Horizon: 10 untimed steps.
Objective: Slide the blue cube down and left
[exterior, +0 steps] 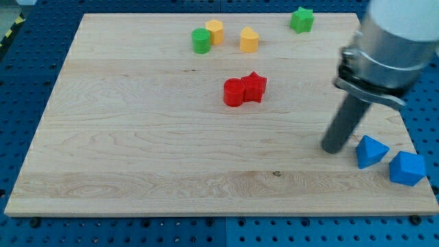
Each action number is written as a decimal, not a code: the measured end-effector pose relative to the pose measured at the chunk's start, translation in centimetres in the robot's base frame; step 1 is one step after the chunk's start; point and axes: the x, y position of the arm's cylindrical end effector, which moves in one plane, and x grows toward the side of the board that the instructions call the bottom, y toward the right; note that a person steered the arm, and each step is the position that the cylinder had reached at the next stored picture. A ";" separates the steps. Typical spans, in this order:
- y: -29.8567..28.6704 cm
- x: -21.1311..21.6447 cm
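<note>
Blue cube (407, 168) at tabletop (137, 158) bottom-right corner. Tip (334, 147) sits to view's left of it, blue triangular block (371, 151) between them. No fingers on rig: bare rod. Tip on wrong side; needs cube's upper-right.

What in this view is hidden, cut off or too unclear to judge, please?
- Arm: cut off by the view's top and right edges; only its lower housing and rod show.
- My tip: sits just left of the blue triangular block; whether they touch is unclear.
- Blue cube: near the board's right edge; its far faces are hidden.
- Green cylinder and yellow block: shapes small, contact unclear.
</note>
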 end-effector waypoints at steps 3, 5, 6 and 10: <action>-14.9 -3.0; -19.2 -6.3; -26.7 -9.6; -19.3 -13.7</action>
